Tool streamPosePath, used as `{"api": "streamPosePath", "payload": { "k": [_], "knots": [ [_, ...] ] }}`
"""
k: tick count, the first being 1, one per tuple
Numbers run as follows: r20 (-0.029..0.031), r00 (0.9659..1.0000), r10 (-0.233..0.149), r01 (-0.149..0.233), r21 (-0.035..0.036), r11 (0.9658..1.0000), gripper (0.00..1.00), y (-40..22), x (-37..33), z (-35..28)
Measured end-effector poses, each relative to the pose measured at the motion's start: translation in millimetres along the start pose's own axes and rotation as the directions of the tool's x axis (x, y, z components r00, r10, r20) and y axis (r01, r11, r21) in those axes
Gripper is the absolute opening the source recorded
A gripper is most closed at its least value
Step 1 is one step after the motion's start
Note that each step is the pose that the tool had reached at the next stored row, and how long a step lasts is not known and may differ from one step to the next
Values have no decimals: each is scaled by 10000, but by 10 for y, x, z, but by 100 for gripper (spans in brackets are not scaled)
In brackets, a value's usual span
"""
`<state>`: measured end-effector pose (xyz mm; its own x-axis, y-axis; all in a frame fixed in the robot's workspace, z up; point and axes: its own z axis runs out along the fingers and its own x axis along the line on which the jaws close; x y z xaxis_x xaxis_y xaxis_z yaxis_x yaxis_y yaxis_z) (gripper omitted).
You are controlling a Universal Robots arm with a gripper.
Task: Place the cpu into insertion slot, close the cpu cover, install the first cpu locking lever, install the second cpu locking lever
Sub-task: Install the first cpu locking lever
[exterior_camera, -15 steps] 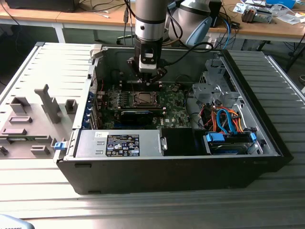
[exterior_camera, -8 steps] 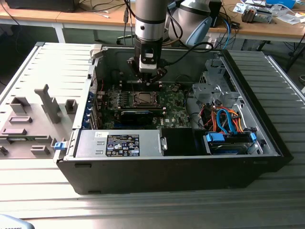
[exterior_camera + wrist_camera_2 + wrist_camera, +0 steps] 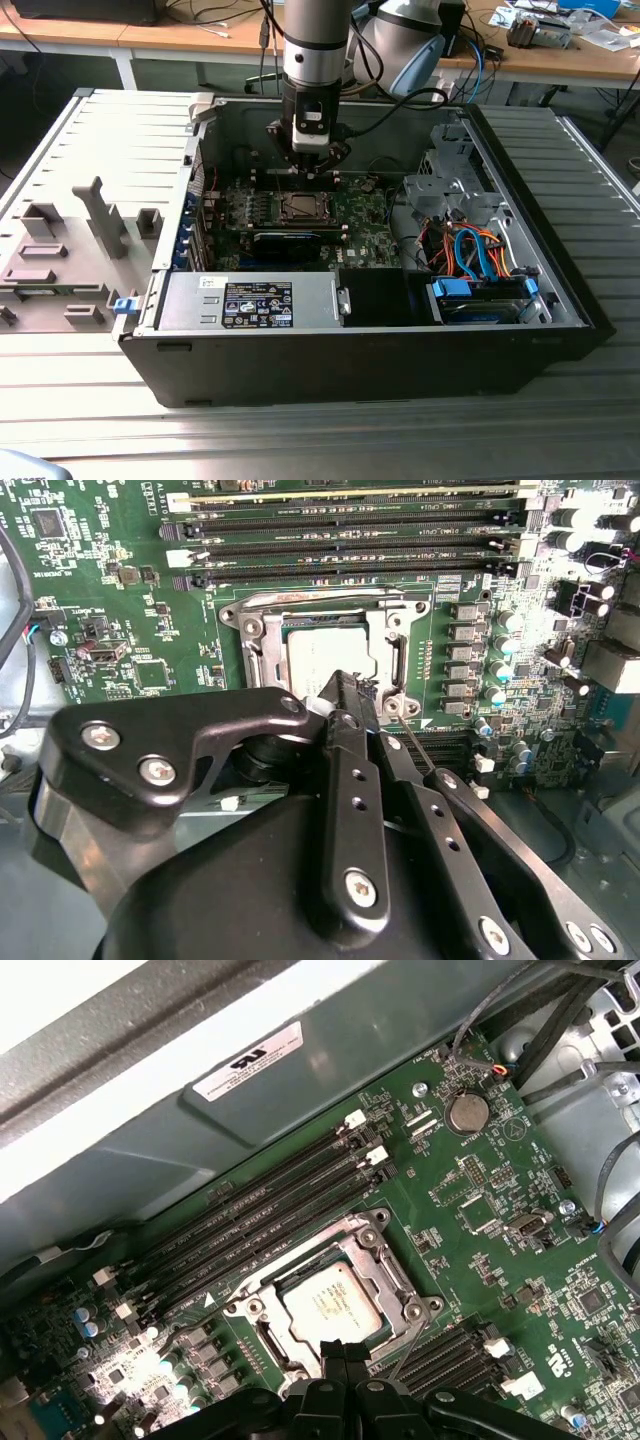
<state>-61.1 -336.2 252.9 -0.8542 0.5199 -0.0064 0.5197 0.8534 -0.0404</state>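
With the cpu seated under the cpu cover at frame centre, the gripper, fingers pinched narrow and empty, works a locking lever; pressing it down seems needed.

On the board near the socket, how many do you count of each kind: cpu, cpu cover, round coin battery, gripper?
cpu: 1
cpu cover: 1
round coin battery: 1
gripper: 1
Total: 4
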Motion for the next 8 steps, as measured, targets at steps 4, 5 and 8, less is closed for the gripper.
{"api": "streamPosePath", "payload": {
  "k": [4, 5, 8],
  "knots": [
    [0, 10000, -4, 4, 0, 10000, 11, 0, 0, 0],
    [0, 10000, -4, 4, 0, 10000, 11, 0, 0, 0],
    [0, 10000, -6, 6, 1, 10000, 11, 0, 0, 0]
  ]
}}
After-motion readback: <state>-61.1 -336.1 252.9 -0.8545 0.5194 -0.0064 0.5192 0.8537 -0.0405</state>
